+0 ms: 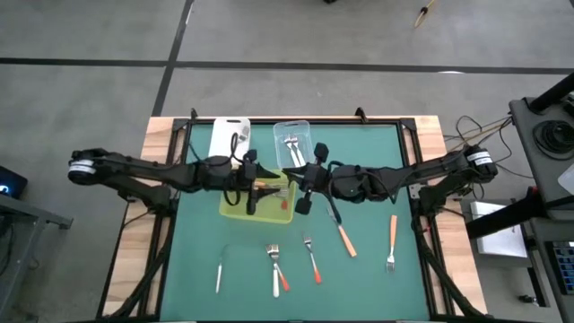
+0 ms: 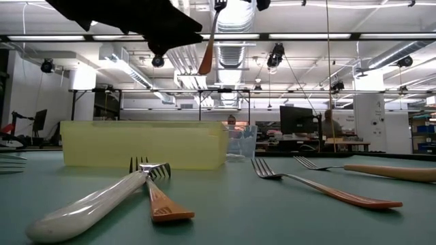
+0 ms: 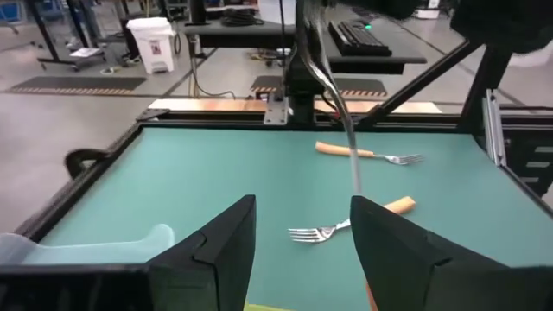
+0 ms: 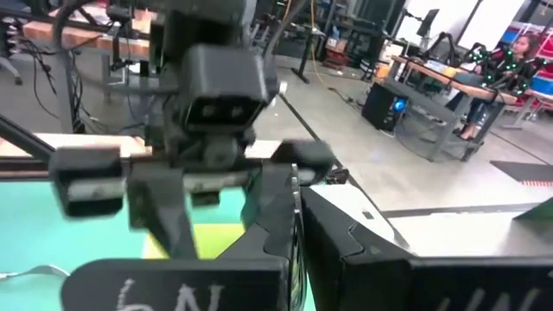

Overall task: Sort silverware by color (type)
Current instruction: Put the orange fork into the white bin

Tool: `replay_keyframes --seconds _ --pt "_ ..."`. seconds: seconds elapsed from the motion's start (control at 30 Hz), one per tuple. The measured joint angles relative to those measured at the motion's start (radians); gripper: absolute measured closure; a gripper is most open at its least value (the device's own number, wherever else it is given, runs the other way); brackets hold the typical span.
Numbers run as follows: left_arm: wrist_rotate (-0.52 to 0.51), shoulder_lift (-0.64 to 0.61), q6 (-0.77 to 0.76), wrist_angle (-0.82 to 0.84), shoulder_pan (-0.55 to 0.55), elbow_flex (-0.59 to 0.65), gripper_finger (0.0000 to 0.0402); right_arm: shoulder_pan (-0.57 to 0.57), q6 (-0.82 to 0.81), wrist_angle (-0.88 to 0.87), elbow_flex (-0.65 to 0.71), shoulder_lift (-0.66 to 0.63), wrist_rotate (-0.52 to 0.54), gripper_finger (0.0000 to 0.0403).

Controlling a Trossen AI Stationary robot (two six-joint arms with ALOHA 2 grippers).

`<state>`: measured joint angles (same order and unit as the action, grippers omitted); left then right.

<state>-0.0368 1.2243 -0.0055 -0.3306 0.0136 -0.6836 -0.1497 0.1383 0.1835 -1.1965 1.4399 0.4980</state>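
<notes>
High view. The yellow-green tray [image 1: 231, 208] sits centre frame. The left gripper [image 1: 252, 187] hangs above it, jaws apart; the right gripper [image 1: 308, 184], jaws together, hangs just right. Loose silverware [image 1: 309, 256] lies lower centre. Risk: the neighbouring arms collide over the tray.

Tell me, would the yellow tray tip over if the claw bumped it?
Probably not. The yellow tray looks low and wide with a flat bottom, so it likely slides on the smooth green table rather than tipping. It looks like thin plastic, so likely light.
</notes>
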Motion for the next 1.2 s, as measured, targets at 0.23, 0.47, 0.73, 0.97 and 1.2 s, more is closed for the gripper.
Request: replay_keyframes --seconds 0.23,0.47,0.73,0.97,1.2 --pt "0.038 0.099 -0.016 -0.147 -0.007 -0.002 0.0231 0.0 0.005 0.008 0.008 0.0 -0.001 0.0394" --pt "0.08 0.1 -0.053 -0.133 -0.007 -0.003 0.0231 0.0 0.034 0.006 0.03 0.001 -0.001 0.0394" --pt "0.072 0.069 -0.093 -0.16 -0.004 -0.002 0.0231 0.0 0.062 0.02 0.064 0.001 0.0 0.0394" --pt "0.011 0.088 -0.154 -0.243 0.018 -0.003 0.0231 0.0 0.071 0.061 0.074 0.001 0.0 0.0394" --pt "0.026 0.118 -0.177 -0.256 0.024 -0.005 0.0231 0.0 0.071 0.061 0.075 0.001 -0.001 0.0394"
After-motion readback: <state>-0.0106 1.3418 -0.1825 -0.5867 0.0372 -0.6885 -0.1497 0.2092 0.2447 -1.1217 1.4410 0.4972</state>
